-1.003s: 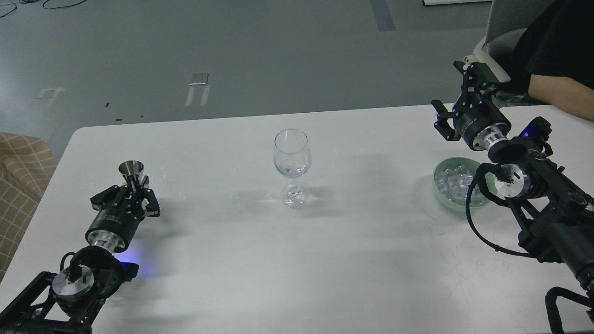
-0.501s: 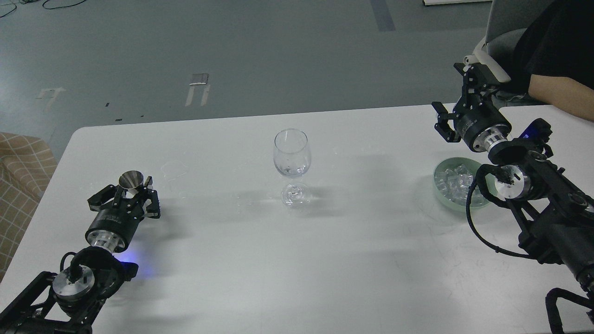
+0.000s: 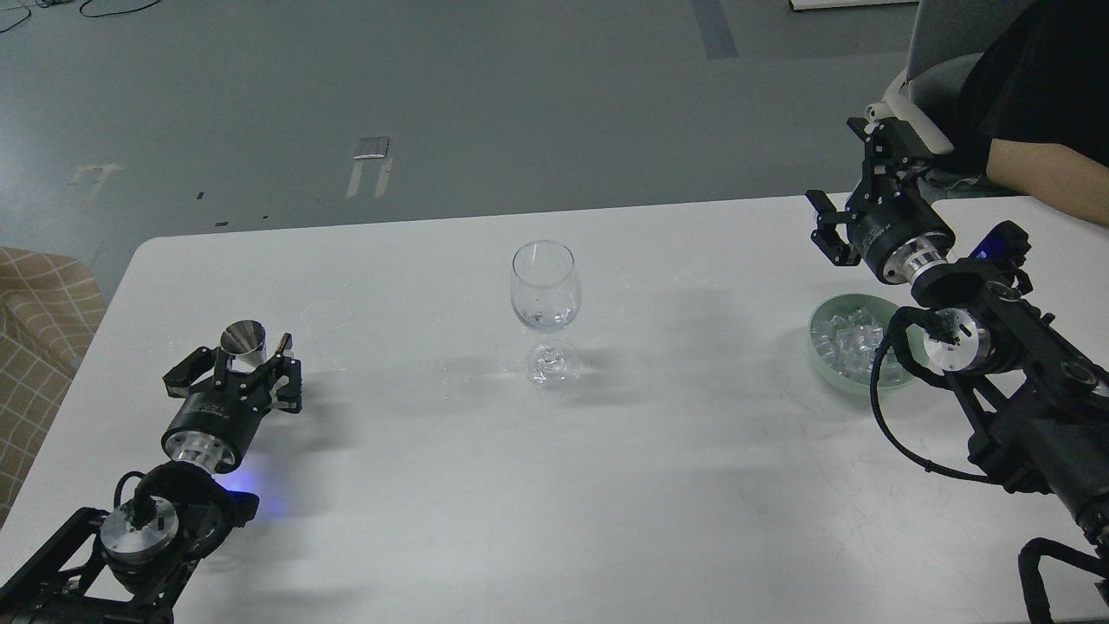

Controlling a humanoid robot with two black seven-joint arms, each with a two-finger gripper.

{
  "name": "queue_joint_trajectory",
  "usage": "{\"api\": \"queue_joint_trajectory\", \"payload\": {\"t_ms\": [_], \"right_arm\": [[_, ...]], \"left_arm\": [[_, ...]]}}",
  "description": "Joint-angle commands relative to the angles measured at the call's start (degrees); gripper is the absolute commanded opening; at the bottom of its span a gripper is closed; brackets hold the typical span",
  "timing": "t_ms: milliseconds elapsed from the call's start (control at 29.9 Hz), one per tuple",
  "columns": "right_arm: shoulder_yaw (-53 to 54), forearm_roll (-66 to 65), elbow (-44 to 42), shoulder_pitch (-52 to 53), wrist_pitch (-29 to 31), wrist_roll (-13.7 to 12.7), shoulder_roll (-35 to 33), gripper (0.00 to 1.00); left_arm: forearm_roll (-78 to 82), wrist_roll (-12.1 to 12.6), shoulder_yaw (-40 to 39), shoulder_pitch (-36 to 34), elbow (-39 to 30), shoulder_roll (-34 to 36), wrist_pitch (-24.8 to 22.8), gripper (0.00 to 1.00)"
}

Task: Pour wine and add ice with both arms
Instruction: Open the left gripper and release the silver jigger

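Note:
A clear stemmed glass (image 3: pixel 544 290) stands upright at the table's middle, with a little clear wine (image 3: pixel 543 319) low in its bowl. No stream shows. A small steel measuring cup (image 3: pixel 244 342) stands on the table at the left, between the spread fingers of my left gripper (image 3: pixel 236 371), which is open around it. The ice (image 3: pixel 849 336) is heaped in a pale green bowl (image 3: pixel 823 357) at the right. My right gripper (image 3: pixel 853 186) is open and empty, raised behind the bowl, near the table's far edge.
A person's bare forearm (image 3: pixel 1048 178) rests on the table's far right corner, close behind my right gripper. A wet patch (image 3: pixel 325 314) lies right of the cup. A checked sofa (image 3: pixel 35 303) stands off the table's left edge.
My left gripper has spread its fingers off the steel cup. The right arm has hardly moved.

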Motion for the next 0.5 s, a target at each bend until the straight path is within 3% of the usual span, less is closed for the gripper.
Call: {"api": "queue_joint_trajectory", "payload": {"t_ms": [0,100,468], "right_arm": [[-0.08,0.0,0.09,0.0,0.0,-0.01,0.0,1.0],[0.01,0.0,0.0,0.0,0.0,0.08,0.09,1.0],[0.09,0.0,0.09,-0.26,0.0,0.08,0.0,1.0]], "left_arm": [[0.0,0.09,0.0,0.0,-0.09,0.21,-0.1,0.86],[0.0,0.17,0.0,0.0,-0.09,0.39,-0.1,0.95],[0.7,0.61,-0.09,0.79,-0.26,1.7,-0.45,0.96]]}}
